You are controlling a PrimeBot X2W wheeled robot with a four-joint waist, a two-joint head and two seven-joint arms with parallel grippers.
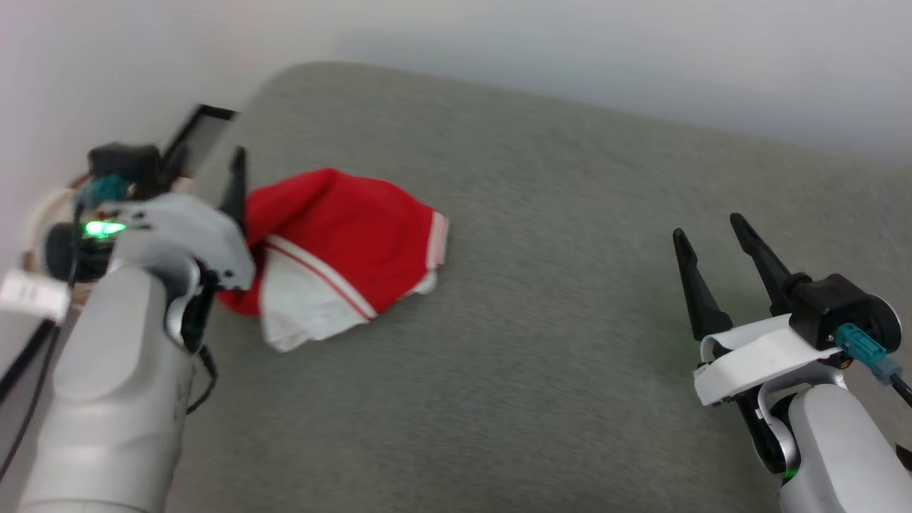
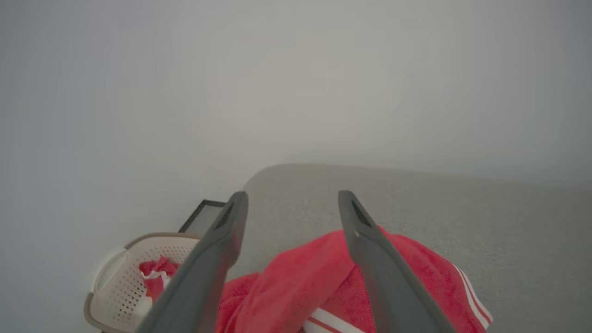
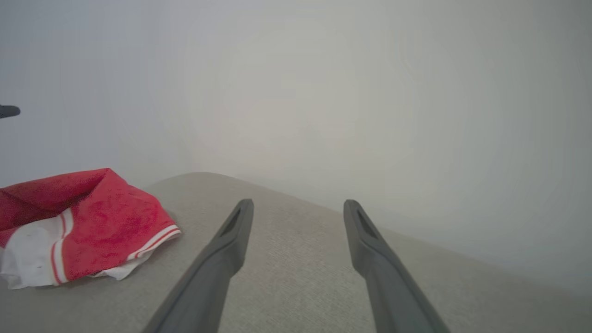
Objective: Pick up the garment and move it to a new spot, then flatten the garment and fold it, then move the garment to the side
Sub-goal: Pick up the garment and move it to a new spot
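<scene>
Left fingers [image 2: 215, 259] spread wide above crumpled garment [image 2: 296, 277]; right fingers [image 3: 224, 259] wide, well apart.

Basket [image 2: 121, 296] and panel [image 2: 203, 216] beside a grey worktop [image 1: 534, 320]
A pale perforated basket holding red-and-white cloth [image 2: 155, 273] was seen by the white wall [image 1: 570, 43]; a dark-framed panel was seen just beyond it, off the fabric-covered worktop's rounded corner.
</scene>
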